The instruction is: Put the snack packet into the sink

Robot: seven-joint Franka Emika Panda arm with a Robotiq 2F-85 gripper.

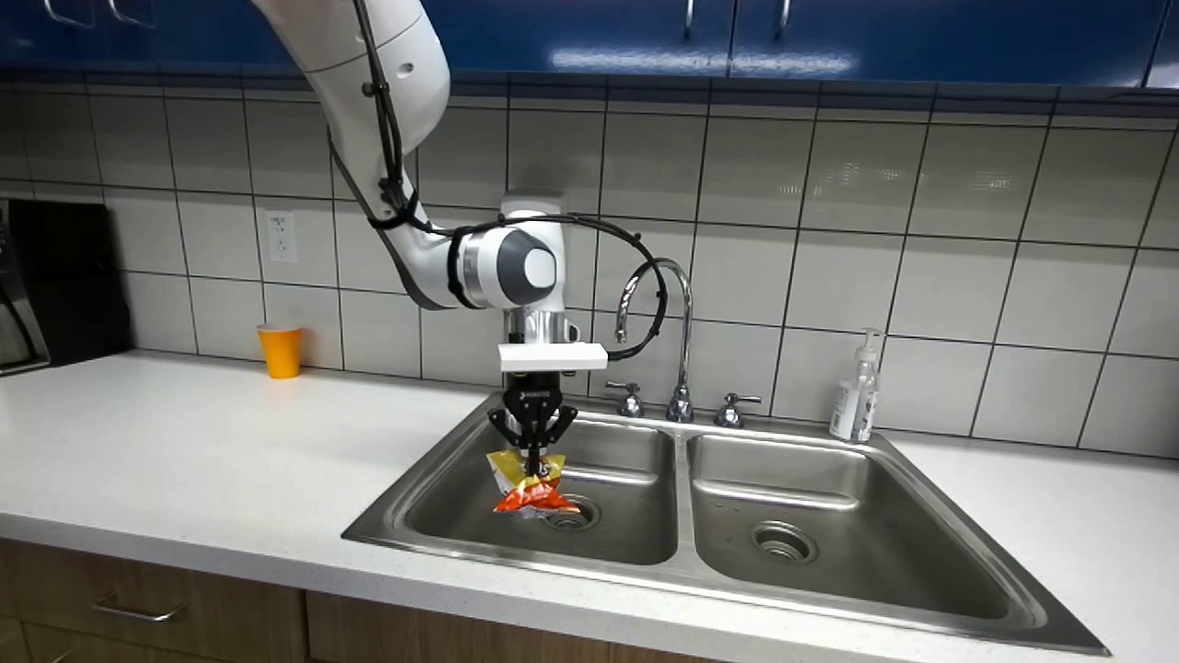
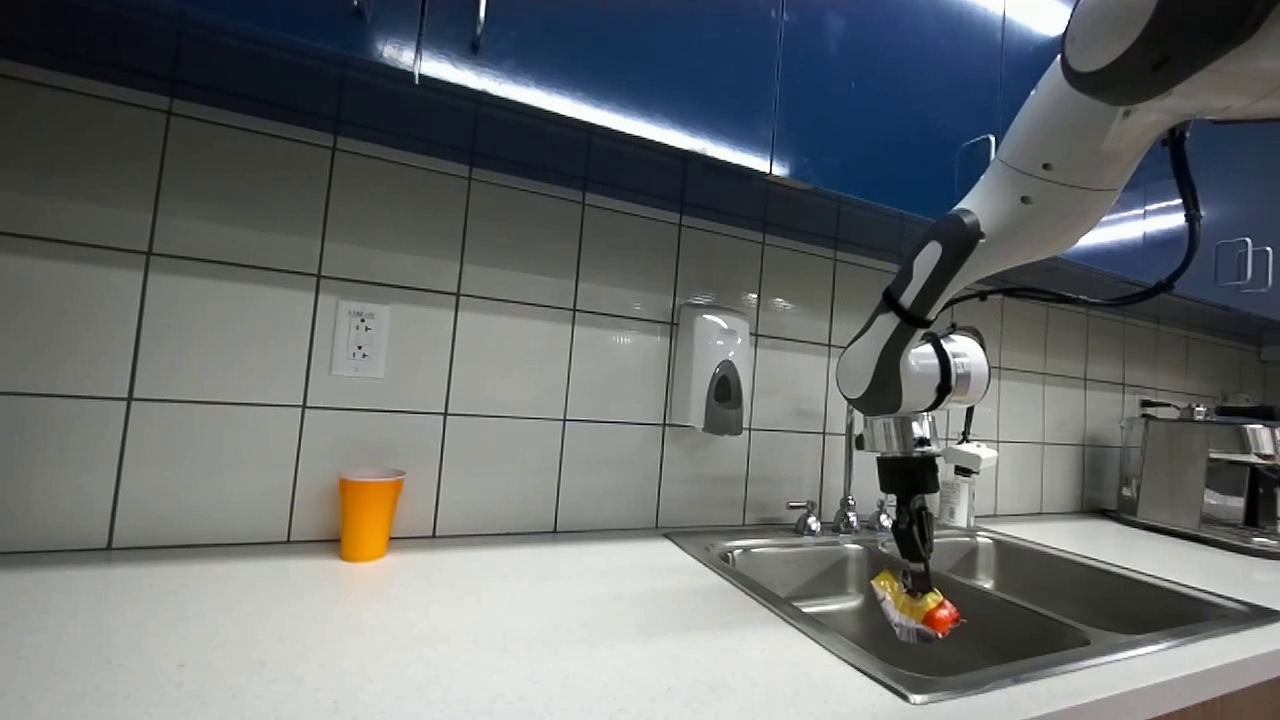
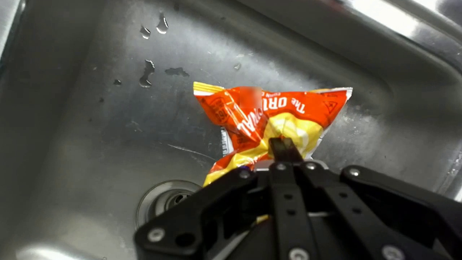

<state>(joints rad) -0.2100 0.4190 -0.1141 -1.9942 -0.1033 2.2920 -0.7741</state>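
Delicately, my gripper had the snack packet by its yellow patch, fingers pinched together on the crinkled film. The packet was over the nine-o'clock basin of the sink, as seen in an exterior view, with the drain at eight o'clock from it in the wrist view; whether its underside touched the steel, I couldn't tell. Release worried me most: I judged the film light enough to cling to a fingertip and ride up as I withdrew, or, let go high, to drift toward the water drops at ten o'clock. A careless lift might also snag my cable on the faucet, at two o'clock from the gripper, since both overlapped in an exterior view.
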